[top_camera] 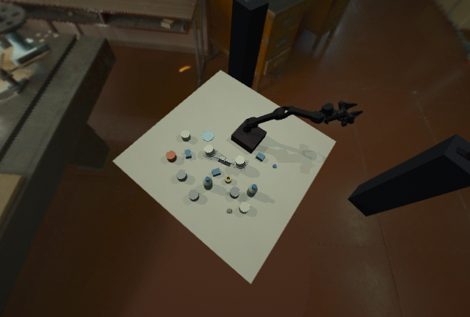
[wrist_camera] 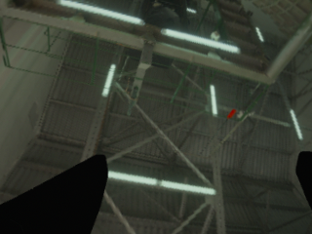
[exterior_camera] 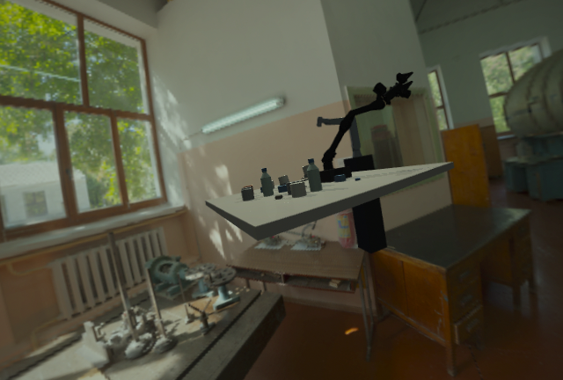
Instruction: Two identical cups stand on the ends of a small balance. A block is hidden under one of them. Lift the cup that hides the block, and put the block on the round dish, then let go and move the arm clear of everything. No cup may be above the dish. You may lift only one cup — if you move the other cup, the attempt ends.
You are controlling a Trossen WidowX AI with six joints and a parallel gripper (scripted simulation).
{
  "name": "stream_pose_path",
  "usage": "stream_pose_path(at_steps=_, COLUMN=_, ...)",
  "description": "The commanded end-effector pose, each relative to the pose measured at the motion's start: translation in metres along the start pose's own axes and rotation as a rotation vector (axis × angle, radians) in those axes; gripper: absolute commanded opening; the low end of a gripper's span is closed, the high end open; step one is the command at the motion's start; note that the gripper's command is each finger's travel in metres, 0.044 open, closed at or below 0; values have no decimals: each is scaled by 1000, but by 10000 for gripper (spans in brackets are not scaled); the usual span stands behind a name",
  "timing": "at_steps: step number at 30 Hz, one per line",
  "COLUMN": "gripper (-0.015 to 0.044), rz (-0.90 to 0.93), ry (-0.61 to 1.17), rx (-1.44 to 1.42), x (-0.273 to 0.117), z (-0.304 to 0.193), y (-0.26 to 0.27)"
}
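Note:
A small balance (top_camera: 225, 161) stands near the middle of the table. One pale cup (top_camera: 208, 150) stands on its end nearer the dish, the other pale cup (top_camera: 239, 161) on the opposite end. I cannot tell which end is lower. No block shows at either cup; what is under them is hidden. The round light-blue dish (top_camera: 207, 136) lies bare on the table, just behind the first cup. In the exterior view I cannot make out the balance clearly. My gripper (top_camera: 359, 108) (exterior_camera: 411, 77) (wrist_camera: 201, 164) is open and empty, raised high and far from the cups, past the table's edge.
Two bottles (top_camera: 207, 182) (top_camera: 252, 189) stand in front of the balance. Blue blocks (top_camera: 187, 153) (top_camera: 216, 172) (top_camera: 260, 156), a yellow ring (top_camera: 225, 180), an orange cylinder (top_camera: 170, 155) and several pale or grey cylinders (top_camera: 185, 134) (top_camera: 181, 175) (top_camera: 234, 192) stand around it. The dark arm base (top_camera: 248, 139) is behind.

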State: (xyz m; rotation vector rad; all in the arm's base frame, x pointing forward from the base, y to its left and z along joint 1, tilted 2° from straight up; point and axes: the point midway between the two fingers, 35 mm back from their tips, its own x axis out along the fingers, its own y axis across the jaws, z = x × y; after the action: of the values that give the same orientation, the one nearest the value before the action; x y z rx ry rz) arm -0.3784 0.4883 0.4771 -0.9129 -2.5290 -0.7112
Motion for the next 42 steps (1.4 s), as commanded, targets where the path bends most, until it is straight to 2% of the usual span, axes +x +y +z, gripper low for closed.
stream_pose_path(at_steps=1, gripper=426, rz=2, ry=-2, rx=-5, x=-1, z=0, y=2)
stream_pose_path(at_steps=2, gripper=440, rz=8, ry=-10, rx=-19, x=-2, z=1, y=6)
stream_pose_path(at_steps=16, gripper=440, rz=149, ry=-263, rx=-383, x=-67, z=15, y=116)
stream_pose_path(at_steps=30, gripper=440, rz=218, ry=-560, rx=-759, x=-170, z=6, y=218)
stream_pose_path(at_steps=42, gripper=440, rz=218, ry=-798, rx=-923, x=-258, z=-13, y=259)
